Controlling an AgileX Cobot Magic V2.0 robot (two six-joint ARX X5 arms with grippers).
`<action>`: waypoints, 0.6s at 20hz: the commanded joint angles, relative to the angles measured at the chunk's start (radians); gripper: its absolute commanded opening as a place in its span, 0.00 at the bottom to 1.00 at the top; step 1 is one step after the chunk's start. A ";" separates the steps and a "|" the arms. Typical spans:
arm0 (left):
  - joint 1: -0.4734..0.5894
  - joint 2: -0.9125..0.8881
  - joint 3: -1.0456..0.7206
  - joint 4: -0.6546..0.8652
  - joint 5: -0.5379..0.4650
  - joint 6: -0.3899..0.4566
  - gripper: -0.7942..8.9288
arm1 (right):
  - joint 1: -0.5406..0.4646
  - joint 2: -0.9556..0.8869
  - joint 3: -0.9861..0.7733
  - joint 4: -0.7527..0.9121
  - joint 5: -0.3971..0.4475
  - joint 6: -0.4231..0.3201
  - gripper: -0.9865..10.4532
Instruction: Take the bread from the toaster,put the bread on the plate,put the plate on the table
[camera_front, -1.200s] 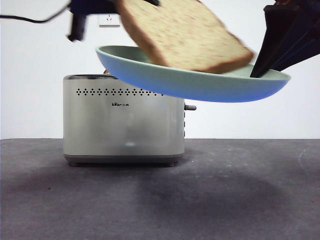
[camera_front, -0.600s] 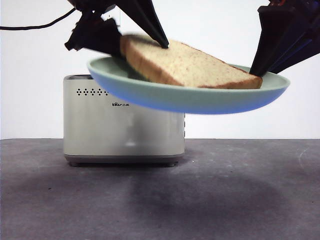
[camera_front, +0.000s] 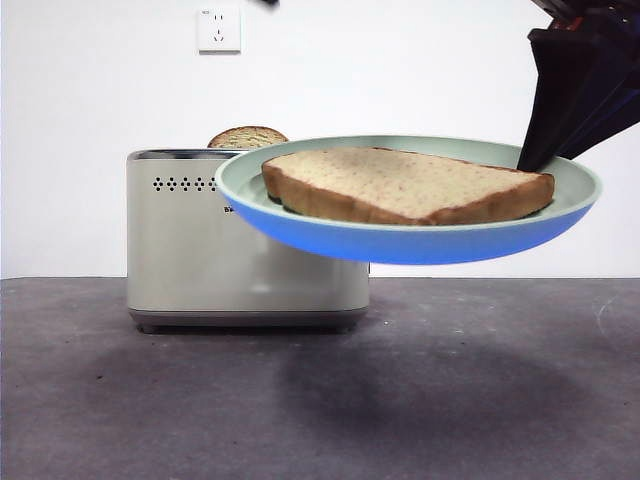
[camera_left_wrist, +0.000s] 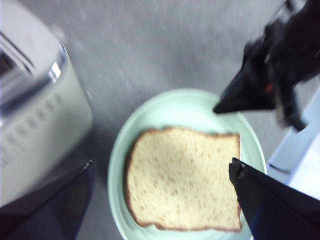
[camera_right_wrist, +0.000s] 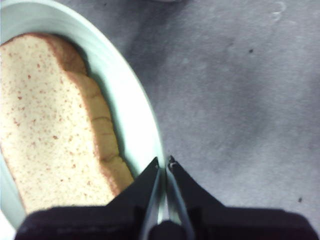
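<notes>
Above the surface (camera_front: 320, 400), clear of it, we hold the plate (camera_front: 400, 245) in the air with our right gripper (camera_right_wrist: 164, 165); its jaws are clamped on the plate's rim, one on each face, at the edge farthest from the toaster (camera_front: 245, 240); in the front view that gripper comes down dark from the upper right corner to the rim. On the plate the bread (camera_front: 405, 185) lies flat, crumb side up, its dark crust all round, filling most of the plate's floor; the right wrist view shows one crust edge just beside the pinched rim. Our left gripper (camera_left_wrist: 160, 200) hangs over the plate with its jaws wide apart and nothing between them; the bread lies below the gap, untouched. Behind the plate the toaster stands on the surface, and the front view shows the plate's near rim overlapping its upper right corner; a second slice (camera_front: 247, 137) shows only its domed top above the chrome rim.
</notes>
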 joint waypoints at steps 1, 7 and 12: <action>-0.026 -0.041 0.054 0.000 -0.034 0.047 0.54 | -0.051 0.000 0.003 0.011 -0.005 -0.024 0.07; -0.085 -0.200 0.066 0.034 -0.068 0.049 0.54 | -0.243 0.048 0.003 0.006 -0.014 -0.078 0.07; -0.123 -0.262 0.066 0.035 -0.078 0.048 0.54 | -0.279 0.220 0.003 0.073 -0.043 -0.087 0.07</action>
